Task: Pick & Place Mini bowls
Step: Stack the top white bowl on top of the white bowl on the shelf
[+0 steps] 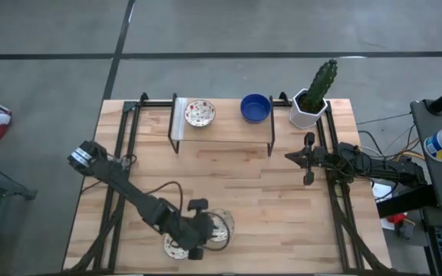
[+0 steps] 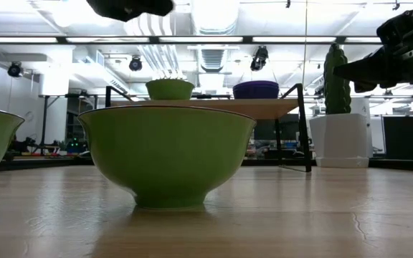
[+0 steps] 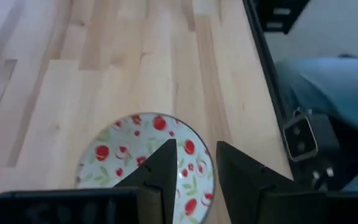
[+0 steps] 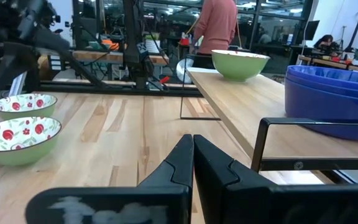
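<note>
Left tool [image 3: 191, 171] hangs with fingers parted over the rim of a speckled bowl [image 3: 129, 149] at the worktop's [image 1: 229, 192] near edge, gripping nothing; a second speckled bowl [image 1: 176, 247] sits beside it. Another speckled bowl [image 1: 200, 113] and blue bowls [image 1: 255, 107] rest on the raised shelf [image 1: 221, 130]. Right tool [image 1: 307, 159] waits clenched, empty, near the cactus pot [image 1: 310, 109].

Bare desk [image 1: 236, 192] spans the middle; the far shelf [image 1: 225, 126], cactus [image 1: 318, 86] and near-left bowls [image 1: 219, 225] block passage.
</note>
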### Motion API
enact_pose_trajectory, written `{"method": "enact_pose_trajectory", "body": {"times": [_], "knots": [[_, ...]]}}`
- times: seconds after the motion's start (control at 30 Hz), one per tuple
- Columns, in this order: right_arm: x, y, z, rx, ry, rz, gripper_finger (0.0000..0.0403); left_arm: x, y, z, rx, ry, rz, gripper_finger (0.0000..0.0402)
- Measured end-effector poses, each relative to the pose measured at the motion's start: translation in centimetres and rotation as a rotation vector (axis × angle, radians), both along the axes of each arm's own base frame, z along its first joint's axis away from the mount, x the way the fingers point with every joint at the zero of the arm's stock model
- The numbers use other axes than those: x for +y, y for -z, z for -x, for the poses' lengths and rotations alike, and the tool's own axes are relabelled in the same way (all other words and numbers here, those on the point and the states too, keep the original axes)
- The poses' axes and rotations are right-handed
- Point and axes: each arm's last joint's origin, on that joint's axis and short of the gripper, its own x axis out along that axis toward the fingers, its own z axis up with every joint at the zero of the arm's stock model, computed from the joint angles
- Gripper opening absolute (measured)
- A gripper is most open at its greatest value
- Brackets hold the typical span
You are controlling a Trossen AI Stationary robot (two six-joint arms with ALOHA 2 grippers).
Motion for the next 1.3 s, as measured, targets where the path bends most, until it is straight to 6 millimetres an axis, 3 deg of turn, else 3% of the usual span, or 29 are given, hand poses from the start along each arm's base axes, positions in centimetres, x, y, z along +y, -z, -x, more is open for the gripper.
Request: {"method": "enact_pose_trajectory", "body": {"times": [0.37,0.7,1.3], "knots": [[0.0,0.0,0.0,0.000,0.000,-0.002,0.0008,-1.9,3.7,-0.1,0.081,0.057,-0.081,0.0106],[0.0,0.0,0.0,0.000,0.000,-0.001,0.0008,-3.1,5.1,0.1,0.106,0.051,-0.056,0.0106],[0.0,0.0,0.0,0.000,0.000,-0.002,0.0008,-2.8,6.2,0.0,0.125,0.053,-0.188,0.0106]]}}
